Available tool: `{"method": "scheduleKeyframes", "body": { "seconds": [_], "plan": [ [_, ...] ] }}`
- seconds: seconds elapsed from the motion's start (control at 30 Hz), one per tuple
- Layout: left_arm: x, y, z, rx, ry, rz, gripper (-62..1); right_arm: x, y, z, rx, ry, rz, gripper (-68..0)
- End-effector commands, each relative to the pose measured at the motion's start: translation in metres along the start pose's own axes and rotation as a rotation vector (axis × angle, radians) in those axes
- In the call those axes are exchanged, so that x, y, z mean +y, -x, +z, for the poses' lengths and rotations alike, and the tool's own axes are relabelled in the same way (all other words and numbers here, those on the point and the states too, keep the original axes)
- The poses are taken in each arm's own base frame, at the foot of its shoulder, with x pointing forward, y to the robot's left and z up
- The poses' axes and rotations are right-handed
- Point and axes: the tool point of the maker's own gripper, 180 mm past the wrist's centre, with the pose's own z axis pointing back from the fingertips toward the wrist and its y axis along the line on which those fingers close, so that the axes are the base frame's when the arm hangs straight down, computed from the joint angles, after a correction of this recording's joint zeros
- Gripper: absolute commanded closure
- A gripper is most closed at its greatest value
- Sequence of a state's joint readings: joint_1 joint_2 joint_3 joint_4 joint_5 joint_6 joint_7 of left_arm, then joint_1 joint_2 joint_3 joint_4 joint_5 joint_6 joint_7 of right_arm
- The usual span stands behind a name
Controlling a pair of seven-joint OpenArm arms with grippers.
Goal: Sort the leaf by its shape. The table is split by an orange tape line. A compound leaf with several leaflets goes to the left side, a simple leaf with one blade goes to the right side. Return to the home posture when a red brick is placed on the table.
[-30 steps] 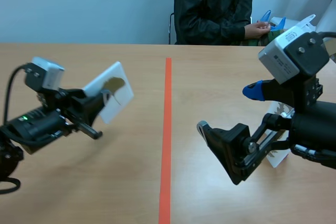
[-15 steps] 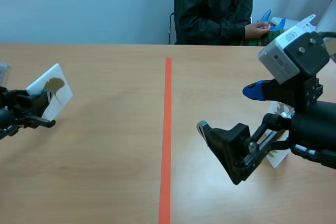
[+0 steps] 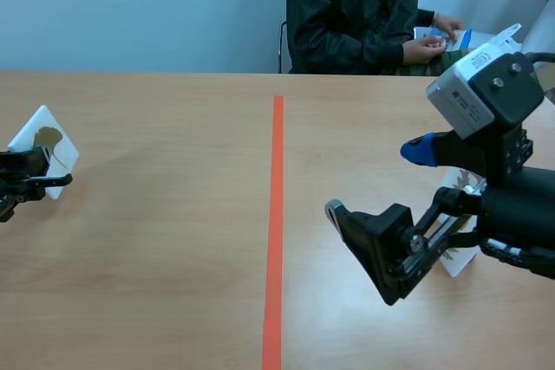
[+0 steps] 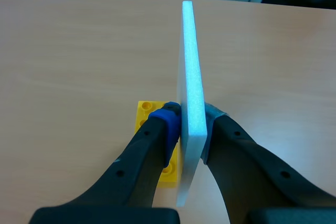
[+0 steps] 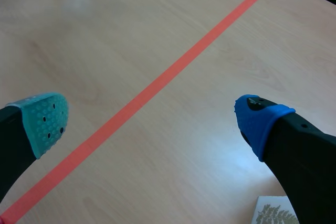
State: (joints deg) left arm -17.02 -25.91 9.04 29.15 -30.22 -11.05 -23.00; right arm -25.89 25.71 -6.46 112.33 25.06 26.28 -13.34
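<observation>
1. At the far left edge of the table [image 3: 173,240], the scene view shows my left fingers [image 3: 26,181] clamped on a white foam card [image 3: 42,140]. It bears a dark leaf [image 3: 48,137] and sits well left of the orange tape line [image 3: 276,214]. The leaf is too small here to count leaflets. My right fingers [image 3: 421,150] hang spread wide over the right half and hold nothing. A second card [image 3: 458,259] lies just behind them, near the right edge. A person [image 3: 351,6] sits at the far edge.
2. Past my left wrist, the card stands edge-on and upright, pinched low between my pads, so its leaf face is hidden. A yellow brick [image 4: 149,129], unseen from the scene view, lies under my blue-padded finger. I cannot tell whether the card touches it. The foam looks light and stiff but easily dented, so I judge a gentle hold on the bare margin is best, clear of the leaf.
3. Past my right wrist, the pads are apart with only bare table and tape between them. Beside the blue pad, a corner of the second card shows a fern-like sprig [image 5: 273,214] with many leaflets.
</observation>
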Motion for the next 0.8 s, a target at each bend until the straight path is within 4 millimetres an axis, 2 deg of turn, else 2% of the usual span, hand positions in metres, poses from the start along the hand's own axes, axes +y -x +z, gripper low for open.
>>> {"method": "scheduleKeyframes", "body": {
  "seconds": [0.0, 0.37, 0.6, 0.77],
  "plan": [
    [0.002, -0.013, -0.003, -0.042, -0.004, 0.000, -4.2, -0.007, -0.008, 0.001, -0.031, 0.015, 0.004, -67.9],
    [0.010, 0.000, 0.000, 0.006, -0.022, -0.001, -4.5, -0.006, -0.008, 0.000, -0.034, 0.019, -0.008, -67.9],
    [0.010, 0.001, 0.000, 0.010, -0.020, 0.000, -10.9, -0.006, -0.008, 0.000, -0.035, 0.019, -0.008, -67.9],
    [0.010, 0.001, 0.000, 0.010, -0.020, 0.000, -11.0, -0.006, -0.008, 0.000, -0.035, 0.019, -0.008, -67.9]
  ]
}}
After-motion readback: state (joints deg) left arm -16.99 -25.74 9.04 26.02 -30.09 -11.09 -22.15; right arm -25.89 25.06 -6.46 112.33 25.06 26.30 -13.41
